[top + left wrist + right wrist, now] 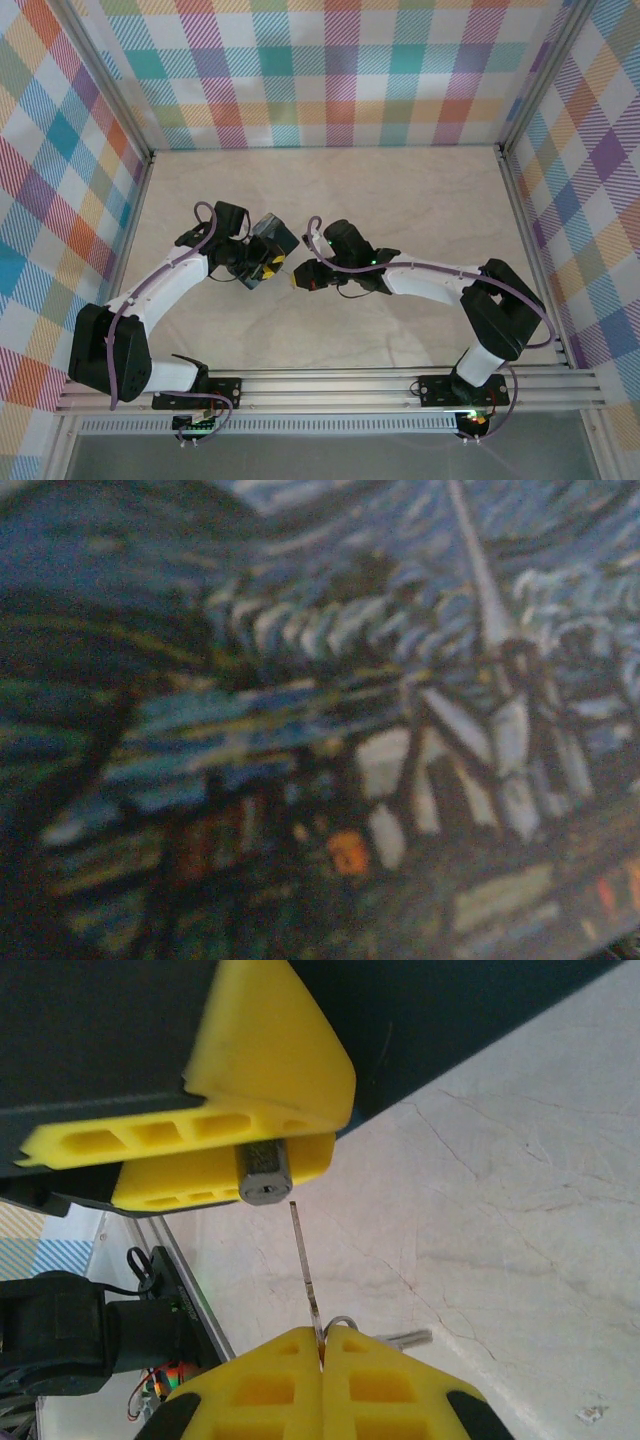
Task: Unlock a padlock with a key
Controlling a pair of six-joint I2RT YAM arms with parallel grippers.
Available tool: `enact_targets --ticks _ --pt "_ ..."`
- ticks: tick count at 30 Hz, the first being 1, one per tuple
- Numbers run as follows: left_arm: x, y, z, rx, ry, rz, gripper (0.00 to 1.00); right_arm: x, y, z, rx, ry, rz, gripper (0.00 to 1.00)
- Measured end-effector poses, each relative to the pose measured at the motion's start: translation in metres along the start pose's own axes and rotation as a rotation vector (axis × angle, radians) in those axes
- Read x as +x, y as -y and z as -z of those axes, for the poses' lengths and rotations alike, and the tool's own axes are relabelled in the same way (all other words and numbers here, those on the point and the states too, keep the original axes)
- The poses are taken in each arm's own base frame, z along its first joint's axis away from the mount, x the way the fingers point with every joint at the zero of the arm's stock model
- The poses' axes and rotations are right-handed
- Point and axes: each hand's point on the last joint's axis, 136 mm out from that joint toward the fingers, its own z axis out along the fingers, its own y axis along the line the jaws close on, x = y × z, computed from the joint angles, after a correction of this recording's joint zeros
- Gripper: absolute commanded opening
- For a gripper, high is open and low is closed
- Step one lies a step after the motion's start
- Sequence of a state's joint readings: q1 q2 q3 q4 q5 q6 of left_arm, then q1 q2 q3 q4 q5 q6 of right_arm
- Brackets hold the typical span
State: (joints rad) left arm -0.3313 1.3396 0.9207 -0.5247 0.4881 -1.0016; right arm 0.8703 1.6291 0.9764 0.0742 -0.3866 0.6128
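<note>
The padlock (pixel 262 1173) shows its grey keyhole end, clamped between the yellow fingers (pixel 280 1080) of my left gripper (pixel 264 265). Its shackle is hidden behind them. My right gripper (pixel 322 1360) is shut on the key (pixel 305 1260). The thin blade points up at the padlock's keyhole, with its tip a short gap below and slightly right of it. In the top view my right gripper (pixel 299 279) faces the left one across a narrow gap at mid-table.
A dark blue swirl-patterned box (pixel 272 234) sits right behind the left gripper and blurs across the left wrist view (pixel 320 680). A spare key on a ring (pixel 400 1338) hangs beside the right fingers. Pale marble table (pixel 420 200), plaid walls, and a metal rail (pixel 330 385) at the near edge.
</note>
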Motion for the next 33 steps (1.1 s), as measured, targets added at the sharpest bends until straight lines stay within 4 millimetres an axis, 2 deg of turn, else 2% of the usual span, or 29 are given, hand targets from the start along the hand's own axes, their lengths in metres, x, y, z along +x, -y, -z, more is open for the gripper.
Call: enact_targets --ticks 33 --pt "-0.0052 -0.0012 0.0012 -0.008 0.027 0.001 0.13 -0.0077 -0.0012 -0.0052 0.006 0.001 -0.001 0.0"
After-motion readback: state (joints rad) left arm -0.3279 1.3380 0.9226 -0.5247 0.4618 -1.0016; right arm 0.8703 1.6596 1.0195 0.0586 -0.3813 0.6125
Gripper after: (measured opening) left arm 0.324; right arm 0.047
